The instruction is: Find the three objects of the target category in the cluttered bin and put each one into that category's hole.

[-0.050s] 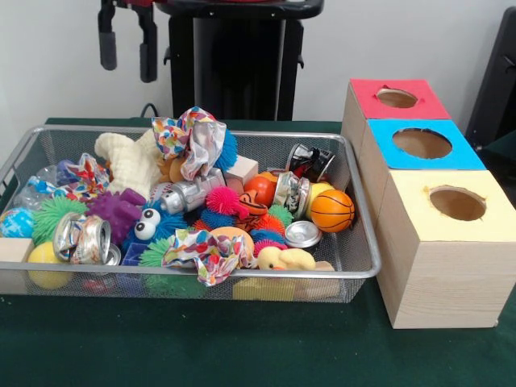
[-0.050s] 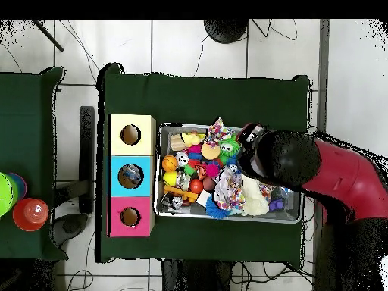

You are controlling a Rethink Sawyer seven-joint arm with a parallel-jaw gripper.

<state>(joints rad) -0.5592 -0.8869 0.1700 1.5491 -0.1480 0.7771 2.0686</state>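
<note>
Dark green cloth is covering the surface (image 1: 201, 347) closest to you, and on it the silver wire-mesh bin (image 1: 355, 266) is sitting, packed with clutter. Along its near wall you are looking at a yellow rubber duck (image 1: 286, 258), a crumpled scrap of multicoloured patterned cloth (image 1: 205, 254) and a crushed silver drinks can (image 1: 81, 238). Further in, a small orange basketball (image 1: 332, 210) is resting near the bin's right end, with a round silver metal lid (image 1: 302, 234) just in front of it. A purple spiky rubber toy (image 1: 117, 211) and a cream knitted soft toy (image 1: 129, 161) are lying toward the left.

Beside the bin, three pale wooden boxes are standing in a row, touching one another: the yellow-topped box (image 1: 443, 242) nearest, the blue-topped box (image 1: 419, 145) in the middle and the red-topped box (image 1: 395, 98) farthest (each has one round hole in its top).

Your black two-fingered tool (image 1: 127, 44) is hanging above the bin's far left side, well clear of the contents, its fingers standing apart and gripping nothing.
</note>
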